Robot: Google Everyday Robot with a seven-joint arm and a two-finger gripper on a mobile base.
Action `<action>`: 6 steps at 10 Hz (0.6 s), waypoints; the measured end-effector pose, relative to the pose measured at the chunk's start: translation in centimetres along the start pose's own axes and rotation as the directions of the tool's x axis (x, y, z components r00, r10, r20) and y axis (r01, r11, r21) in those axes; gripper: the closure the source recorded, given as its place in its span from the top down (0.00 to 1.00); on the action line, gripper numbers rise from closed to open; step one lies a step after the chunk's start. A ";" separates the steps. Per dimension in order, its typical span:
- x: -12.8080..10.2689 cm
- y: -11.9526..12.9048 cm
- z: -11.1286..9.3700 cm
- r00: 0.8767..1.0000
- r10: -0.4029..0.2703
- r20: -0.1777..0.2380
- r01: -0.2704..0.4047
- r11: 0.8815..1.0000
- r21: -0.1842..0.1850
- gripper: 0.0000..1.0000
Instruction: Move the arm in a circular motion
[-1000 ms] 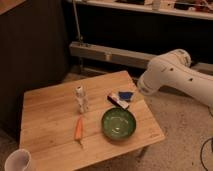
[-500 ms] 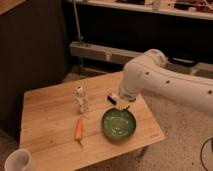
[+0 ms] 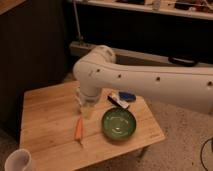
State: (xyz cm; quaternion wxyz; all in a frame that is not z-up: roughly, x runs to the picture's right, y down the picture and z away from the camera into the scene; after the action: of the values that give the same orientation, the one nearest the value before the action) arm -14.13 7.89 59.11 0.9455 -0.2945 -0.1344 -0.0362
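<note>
The arm (image 3: pixel 150 80), a thick glossy white tube dotted with small dark holes, reached in from the right edge of the scene and bent downward at a rounded elbow over the middle of the wooden table (image 3: pixel 45 112). Half a second before, that elbow had stood farther right, above the far right part of the tabletop, and a second before it had been out past the table's right edge; it had thus swept steadily leftward. The gripper (image 3: pixel 88 110), seen only as a pale yellowish tip below the elbow, hung high above the table surface near its centre, and whether its fingers were spread or pressed together could not be told. It now stood where a small white bottle had been visible in the earlier views, and that bottle was hidden behind the arm. The carrot (image 3: pixel 78 129) lay just near of the tip, unmoved, pointing toward the near edge. The green bowl (image 3: pixel 119 123) sat to the right of the carrot in the same place as before. A dark packet (image 3: pixel 121 98) with a blue part lay beyond the bowl, now uncovered by the arm. A white cup (image 3: pixel 18 162) stood at the near left corner of the view.
</note>
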 end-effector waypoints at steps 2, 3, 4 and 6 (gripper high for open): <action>-5.9 0.2 0.1 0.996 -0.088 0.029 0.088 0.996 -0.006 0.65; -7.6 0.0 -0.1 0.994 -0.108 0.032 0.108 0.994 0.005 0.65; -9.2 -0.3 -0.4 0.992 -0.120 0.042 0.119 0.993 0.018 0.65; -11.1 -1.9 -0.9 0.989 -0.133 0.057 0.131 0.991 0.043 0.65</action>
State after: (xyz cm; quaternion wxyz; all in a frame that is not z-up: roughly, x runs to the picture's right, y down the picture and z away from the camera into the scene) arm -24.86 5.73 56.35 0.9421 -0.2676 -0.1826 -0.0870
